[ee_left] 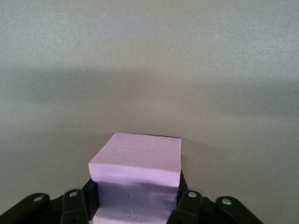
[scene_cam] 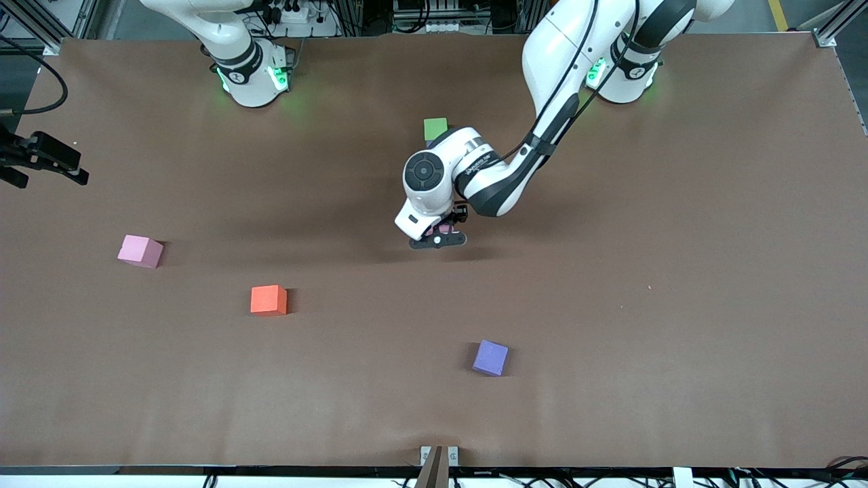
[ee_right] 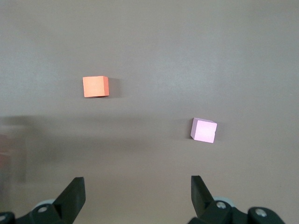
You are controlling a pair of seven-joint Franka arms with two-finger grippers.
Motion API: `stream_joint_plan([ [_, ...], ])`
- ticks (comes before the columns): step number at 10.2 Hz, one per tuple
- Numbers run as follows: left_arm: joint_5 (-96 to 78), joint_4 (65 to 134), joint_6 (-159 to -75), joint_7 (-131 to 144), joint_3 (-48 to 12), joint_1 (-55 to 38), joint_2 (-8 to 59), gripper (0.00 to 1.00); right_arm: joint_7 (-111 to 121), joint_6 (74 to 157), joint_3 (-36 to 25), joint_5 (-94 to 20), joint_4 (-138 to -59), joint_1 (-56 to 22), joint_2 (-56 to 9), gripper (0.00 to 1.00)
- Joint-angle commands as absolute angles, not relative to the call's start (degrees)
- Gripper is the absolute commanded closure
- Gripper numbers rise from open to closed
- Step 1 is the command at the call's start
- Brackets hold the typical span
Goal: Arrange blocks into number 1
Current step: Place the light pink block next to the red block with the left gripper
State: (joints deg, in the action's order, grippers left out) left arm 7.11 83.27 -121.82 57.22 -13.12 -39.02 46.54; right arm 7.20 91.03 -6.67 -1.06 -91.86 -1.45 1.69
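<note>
Pale pink block (ee_left: 135, 175), matte foam, clenched in left gripper (scene_cam: 439, 238) above table (scene_cam: 678, 271). Right gripper (ee_right: 138, 196) spread wide, nothing held.

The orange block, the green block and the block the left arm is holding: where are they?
orange block (scene_cam: 268, 299): front view, top face.
green block (scene_cam: 435, 128): front view, top face.
pink block in the left tool (ee_left: 136, 154): left wrist view, its pale upper face.

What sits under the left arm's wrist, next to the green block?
The green block shows beside the wrist, with a sliver of a darker block at its edge; the arm covers the rest. The left pincer is shut on a pink block.
</note>
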Motion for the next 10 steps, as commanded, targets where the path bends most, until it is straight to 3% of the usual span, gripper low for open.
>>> stream_joint_plan([
  [1,6.33,81.74,-120.94,58.18,-12.48,-39.99,47.29,1.00,7.82,90.18,-6.42,-2.02,-90.88,-1.05,1.41,0.00],
  [3,6.24,81.91,-120.85,58.18,-12.48,-40.43,47.11,1.00,7.91,90.09,-6.42,-2.11,-90.97,-1.05,1.58,0.00],
  [5,6.85,82.00,-120.85,58.18,-12.48,-40.43,46.93,0.00,7.82,90.09,-6.42,-2.11,-91.14,-1.05,1.67,0.00],
  [10,7.03,82.09,-117.53,58.10,-12.22,-39.38,43.61,0.00,7.47,89.74,-6.42,-4.38,-92.55,-0.88,3.16,0.00],
])
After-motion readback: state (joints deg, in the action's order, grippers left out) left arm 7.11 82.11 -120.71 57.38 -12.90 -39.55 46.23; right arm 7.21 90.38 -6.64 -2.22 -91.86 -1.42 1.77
